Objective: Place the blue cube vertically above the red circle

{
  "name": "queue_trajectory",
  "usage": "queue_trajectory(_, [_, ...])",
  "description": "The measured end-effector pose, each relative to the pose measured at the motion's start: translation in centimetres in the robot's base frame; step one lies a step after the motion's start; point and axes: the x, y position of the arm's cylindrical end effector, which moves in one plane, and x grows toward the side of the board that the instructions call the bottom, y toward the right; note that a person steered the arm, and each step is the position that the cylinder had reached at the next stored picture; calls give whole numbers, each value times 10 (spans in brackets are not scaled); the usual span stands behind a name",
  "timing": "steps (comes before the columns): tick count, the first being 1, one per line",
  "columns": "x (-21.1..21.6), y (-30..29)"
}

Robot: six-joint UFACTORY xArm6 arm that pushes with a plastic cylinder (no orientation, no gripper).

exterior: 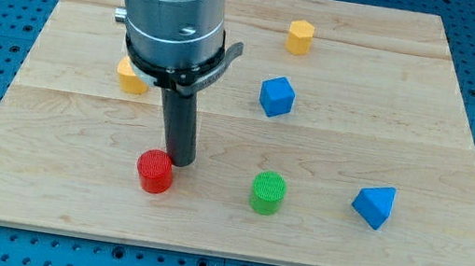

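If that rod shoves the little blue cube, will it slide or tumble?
Probably slide: the blue cube sits flat and squat on the smooth wooden board. An off-centre push would likely turn it. My tip is beside the red circle.

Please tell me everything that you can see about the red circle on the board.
The red circle is a short, upright cylinder of bright red, with fine ridges across its round top face, so it looks like ribbed plastic. It stands flat on the wooden board, near the view's bottom, left of centre. My tip is right beside its upper right edge; whether they touch cannot be told. The green cylinder stands apart to its right, and the blue cube lies further up and to the right.
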Motion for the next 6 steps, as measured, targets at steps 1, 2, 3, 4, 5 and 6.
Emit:
queue_trajectory(1, [-4, 2])
queue_trajectory(2, [-42, 64])
queue_trajectory(3, [-58, 141])
queue_trajectory(4, [-97, 173])
queue_trajectory(5, [-142, 164])
queue_trajectory(6, [-111, 123])
